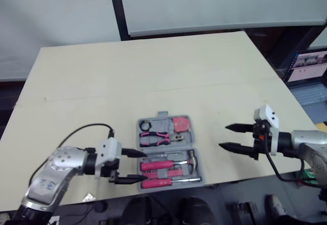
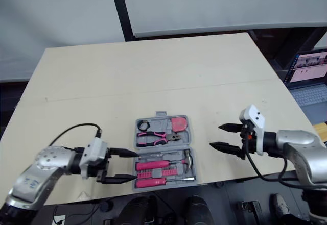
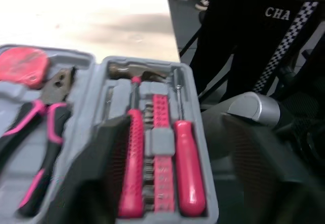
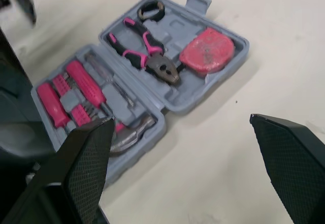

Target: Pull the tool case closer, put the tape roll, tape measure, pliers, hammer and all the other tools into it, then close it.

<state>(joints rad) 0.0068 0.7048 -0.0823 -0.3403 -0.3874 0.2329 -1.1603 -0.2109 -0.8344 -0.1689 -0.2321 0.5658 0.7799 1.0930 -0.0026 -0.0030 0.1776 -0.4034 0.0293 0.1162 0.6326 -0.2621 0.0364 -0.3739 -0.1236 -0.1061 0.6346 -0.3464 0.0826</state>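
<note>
The tool case [image 4: 241, 49] lies open and packed at the table's [image 1: 153, 72] near edge, left gripper [image 1: 139, 166] wide at its left side, right gripper [image 1: 223, 136] wide well to its right, so I'd fold the 2 halves together squarely.

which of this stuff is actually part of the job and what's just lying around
Job: case, lying open, with these in it: tape roll, pliers, tape measure, hammer, screwdrivers.

Lying about: laptop, at the far right.
</note>
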